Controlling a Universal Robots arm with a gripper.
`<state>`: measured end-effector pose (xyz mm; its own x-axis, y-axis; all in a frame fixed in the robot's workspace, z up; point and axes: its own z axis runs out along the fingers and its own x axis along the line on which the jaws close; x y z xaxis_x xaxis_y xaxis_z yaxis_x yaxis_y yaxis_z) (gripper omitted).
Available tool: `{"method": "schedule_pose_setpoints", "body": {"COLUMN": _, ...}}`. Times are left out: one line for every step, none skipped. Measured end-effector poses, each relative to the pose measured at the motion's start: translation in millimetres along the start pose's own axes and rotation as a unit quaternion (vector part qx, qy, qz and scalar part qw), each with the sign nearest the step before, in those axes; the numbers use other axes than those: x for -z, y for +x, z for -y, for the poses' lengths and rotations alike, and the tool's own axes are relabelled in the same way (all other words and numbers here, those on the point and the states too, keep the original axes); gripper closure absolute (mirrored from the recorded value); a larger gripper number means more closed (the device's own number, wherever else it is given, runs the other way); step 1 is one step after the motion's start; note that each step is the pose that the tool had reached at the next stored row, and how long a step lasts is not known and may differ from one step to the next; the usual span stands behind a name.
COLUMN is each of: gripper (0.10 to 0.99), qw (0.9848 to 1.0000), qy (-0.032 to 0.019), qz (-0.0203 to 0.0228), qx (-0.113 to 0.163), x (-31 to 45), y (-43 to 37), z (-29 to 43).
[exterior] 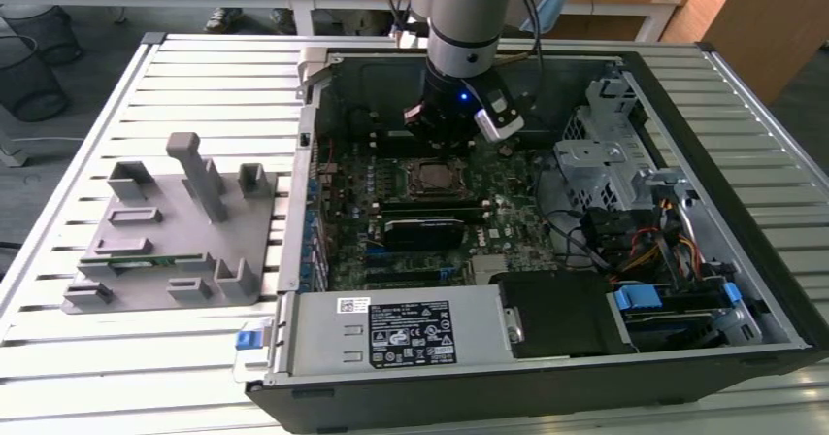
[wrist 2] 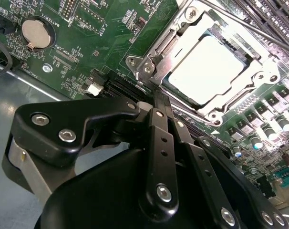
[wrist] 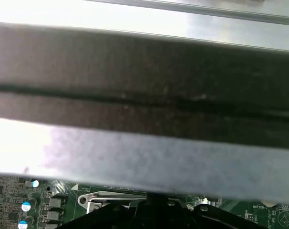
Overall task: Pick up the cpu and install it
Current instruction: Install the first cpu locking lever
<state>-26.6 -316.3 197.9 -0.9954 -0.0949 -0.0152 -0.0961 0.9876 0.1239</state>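
The cpu (wrist 2: pixel 206 70), a flat square chip with a pale silvery top, lies inside the motherboard socket (wrist 2: pixel 149 67), with the socket's metal frame around it. In the exterior view the cpu (exterior: pixel 432 175) sits left of the middle of the open computer case, toward the back. My gripper (wrist 2: pixel 158 98) hangs just beside the socket's edge, its two black fingers pressed together with nothing between them. Seen from the exterior view, my gripper (exterior: pixel 447 136) is a little above and behind the socket, inside the case.
A grey holder tray (exterior: pixel 169 231) with a green memory stick (exterior: pixel 136 258) lies on the slatted table at the exterior view's left. The case holds a power supply (exterior: pixel 402 333), a drive cage (exterior: pixel 603 153) and cables (exterior: pixel 647 241). A case wall (wrist: pixel 144 95) is close to the wrist.
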Motion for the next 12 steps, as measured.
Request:
{"method": "schedule_pose_setpoints", "body": {"gripper": 0.98, "qw": 1.0, "qy": 0.0, "qz": 0.0, "qx": 0.0, "x": 0.1, "y": 0.0, "z": 0.0}}
{"method": "schedule_pose_setpoints", "body": {"gripper": 0.98, "qw": 1.0, "qy": -0.0001, "qz": 0.0001, "qx": 0.0, "x": 0.2, "y": 0.0, "z": 0.0}}
{"method": "schedule_pose_setpoints", "body": {"gripper": 0.98, "qw": 1.0, "qy": 0.0001, "qz": 0.0, "qx": 0.0, "x": 0.3, "y": 0.0, "z": 0.0}}
{"method": "schedule_pose_setpoints", "body": {"gripper": 0.98, "qw": 1.0, "qy": 0.0003, "qz": 0.0, "qx": 0.0, "x": 0.4, "y": 0.0, "z": 0.0}}
{"method": "schedule_pose_setpoints", "body": {"gripper": 0.98, "qw": 1.0, "qy": 0.0004, "qz": -0.0001, "qx": 0.0, "x": 0.6, "y": 0.0, "z": 0.0}}
{"method": "schedule_pose_setpoints", "body": {"gripper": 0.98, "qw": 1.0, "qy": 0.0005, "qz": -0.0001, "qx": 0.0, "x": 0.8, "y": 0.0, "z": -0.1}}
{"method": "schedule_pose_setpoints", "body": {"gripper": 0.98, "qw": 1.0, "qy": 0.0004, "qz": 0.0, "qx": 0.0, "x": 0.8, "y": 0.0, "z": -0.1}}
{"method": "schedule_pose_setpoints", "body": {"gripper": 0.98, "qw": 1.0, "qy": 0.0004, "qz": 0.0, "qx": 0.0, "x": 0.8, "y": 0.0, "z": -0.1}}
{"method": "schedule_pose_setpoints", "body": {"gripper": 0.98, "qw": 1.0, "qy": 0.0004, "qz": 0.0, "qx": 0.0, "x": 0.8, "y": 0.0, "z": -0.1}}
{"method": "schedule_pose_setpoints", "body": {"gripper": 0.98, "qw": 1.0, "qy": 0.0007, "qz": 0.0, "qx": 0.0, "x": 0.8, "y": 0.0, "z": -0.1}}
{"method": "schedule_pose_setpoints", "body": {"gripper": 0.98, "qw": 1.0, "qy": 0.0015, "qz": -0.0001, "qx": 0.0, "x": 0.8, "y": 0.0, "z": -0.1}}
{"method": "schedule_pose_setpoints", "body": {"gripper": 0.98, "qw": 1.0, "qy": 0.003, "qz": -0.0003, "qx": 0.0, "x": 0.8, "y": 0.0, "z": -0.1}}
